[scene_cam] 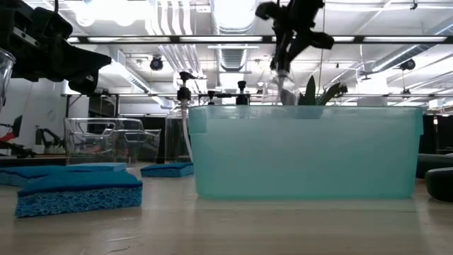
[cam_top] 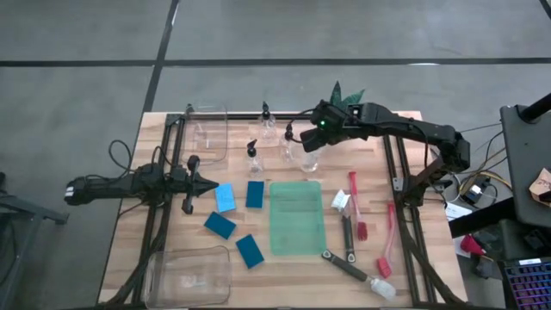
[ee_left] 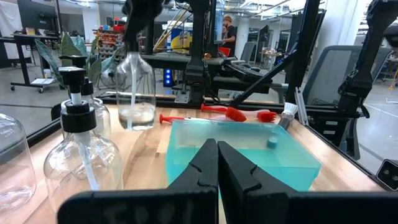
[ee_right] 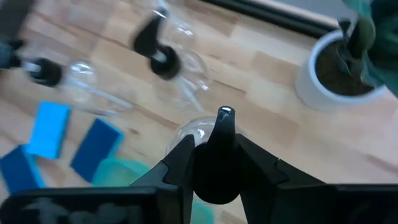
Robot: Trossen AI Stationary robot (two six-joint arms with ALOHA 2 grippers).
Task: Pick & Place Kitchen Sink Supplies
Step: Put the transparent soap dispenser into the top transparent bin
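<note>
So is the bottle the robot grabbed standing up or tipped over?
Upright. The bottle hangs straight from the right gripper's fingers, its base lifted off the table.

Worktop [cam_top: 379, 284] — pale planked wood, matt. Bottles [ee_left: 135, 87] — clear, glossy plastic with black tops. Sponges [scene_cam: 78, 190] look rough and porous; the teal bin [scene_cam: 304, 152] is translucent plastic.

A green bin stands at the middle of the wooden counter [cam_top: 164, 129]. One clear bin [cam_top: 209, 132] sits by the far edge, another [cam_top: 188, 275] at the near left corner. A potted plant [ee_right: 341, 70] stands at the far edge.
</note>
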